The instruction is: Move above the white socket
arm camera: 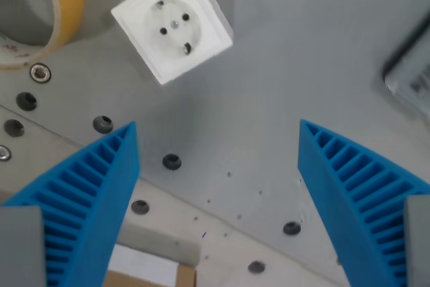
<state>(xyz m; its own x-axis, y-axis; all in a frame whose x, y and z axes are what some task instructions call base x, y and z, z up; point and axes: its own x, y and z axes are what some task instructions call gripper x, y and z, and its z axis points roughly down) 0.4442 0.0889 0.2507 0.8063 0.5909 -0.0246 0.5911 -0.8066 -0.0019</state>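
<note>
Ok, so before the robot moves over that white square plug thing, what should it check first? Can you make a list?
1. Square white plastic socket in view: ok, whole face visible near the top of the wrist view.
2. Gripper with blue ribbed fingers open and empty: ok, wide gap, nothing between.
3. Gripper centred on the socket: not ok, the socket sits above and toward the wrist view's left of the gap.
4. Roll of yellow tape clear of the socket: ok, apart, at the top left.
5. Grey metal plate with bolt holes between gripper and socket free: ok.
6. Height above the socket: cannot tell.
</note>
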